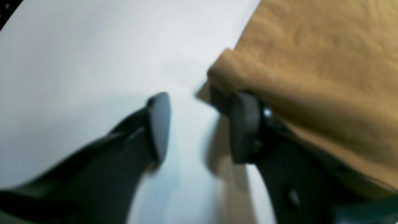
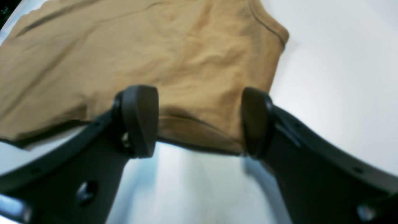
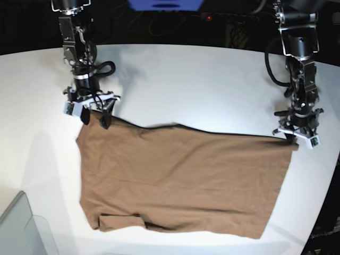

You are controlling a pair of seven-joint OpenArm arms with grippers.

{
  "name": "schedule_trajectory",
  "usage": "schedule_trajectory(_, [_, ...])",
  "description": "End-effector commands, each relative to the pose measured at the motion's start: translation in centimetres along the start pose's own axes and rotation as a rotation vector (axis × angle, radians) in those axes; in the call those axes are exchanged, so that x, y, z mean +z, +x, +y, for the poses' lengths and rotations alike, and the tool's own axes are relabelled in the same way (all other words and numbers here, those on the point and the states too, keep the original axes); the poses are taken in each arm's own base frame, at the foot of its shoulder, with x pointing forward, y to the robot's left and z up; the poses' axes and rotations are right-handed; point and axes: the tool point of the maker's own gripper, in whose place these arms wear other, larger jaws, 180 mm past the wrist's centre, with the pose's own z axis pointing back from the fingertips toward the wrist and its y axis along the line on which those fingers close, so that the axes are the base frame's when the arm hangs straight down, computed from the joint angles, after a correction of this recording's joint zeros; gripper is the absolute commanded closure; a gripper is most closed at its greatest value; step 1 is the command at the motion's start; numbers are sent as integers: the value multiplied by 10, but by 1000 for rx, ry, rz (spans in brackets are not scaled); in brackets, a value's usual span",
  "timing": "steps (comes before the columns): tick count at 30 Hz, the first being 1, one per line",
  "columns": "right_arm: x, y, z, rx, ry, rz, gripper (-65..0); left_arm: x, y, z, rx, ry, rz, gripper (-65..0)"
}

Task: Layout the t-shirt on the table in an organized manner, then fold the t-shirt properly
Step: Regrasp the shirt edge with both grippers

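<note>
The brown t-shirt (image 3: 180,178) lies spread on the white table (image 3: 191,85), with a folded bit at its near left hem. My right gripper (image 2: 199,121) stands open and wide at the shirt's far left corner (image 3: 95,114); the cloth's edge (image 2: 199,77) runs under the space between its fingers. My left gripper (image 1: 202,124) is at the shirt's far right corner (image 3: 295,137). Its jaws stand apart with only bare table between them. The shirt's corner (image 1: 311,62) bunches against the outside of the right-hand finger (image 1: 245,127).
A grey translucent bin corner (image 3: 21,228) sits at the near left of the table. The table's curved edge (image 3: 319,212) runs close to the shirt on the right. Cables and dark equipment lie beyond the far edge.
</note>
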Motion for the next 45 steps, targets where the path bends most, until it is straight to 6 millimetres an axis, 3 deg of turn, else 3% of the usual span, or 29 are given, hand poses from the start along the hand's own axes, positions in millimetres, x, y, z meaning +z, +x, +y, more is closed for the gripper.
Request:
schedule_trajectory(1, [-4,15,3,4,17,-51,-389,0,-7,-5,7,-17,41,-206])
schedule_trajectory(3, [-4,15,3,4,17,-51,-339,0,-7,-6,14,-19,42,-119])
schedule_trajectory(6, [-3,18,4,4,20,-56,-205,1,-1,-8,13,-25,27,0])
schedule_trajectory(10, [-2,41,12,9,44,-116,0,11,30,-19,3,-57,-61,0])
schedule_trajectory(13, [-1,73,26,15,79,-194,0,25,72,-35,-8,-100,-174,-1])
schedule_trajectory(17, [4,132,43,33,126,-341,0,46,123,-55,-18,-151,-313,-1])
schedule_trajectory(19, [5,146,46,41,132,-351,0,54,146,-65,-15,-172,-371,-1])
schedule_trajectory(21, [5,152,43,46,119,-326,0,56,155,-70,-9,-181,-390,-1])
schedule_trajectory(24, [2,135,39,53,111,-227,-7,56,151,-70,-6,-180,-384,-5])
schedule_trajectory(27, [4,108,35,54,98,-119,-102,50,124,-61,-16,-163,-309,-42])
schedule_trajectory(30, [8,94,32,55,93,-66,-220,45,104,-55,-22,-147,-224,-155])
schedule_trajectory(33, [10,87,30,53,89,-50,-329,44,105,-34,10,-100,-212,-283])
schedule_trajectory(36, [8,75,24,49,75,-20,-410,36,92,-14,41,-53,-173,-395])
schedule_trajectory(41, [6,61,18,42,61,14,-449,25,69,3,23,-21,-102,-533])
schedule_trajectory(45, [6,61,18,42,61,13,-449,17,45,4,12,-15,-38,-546])
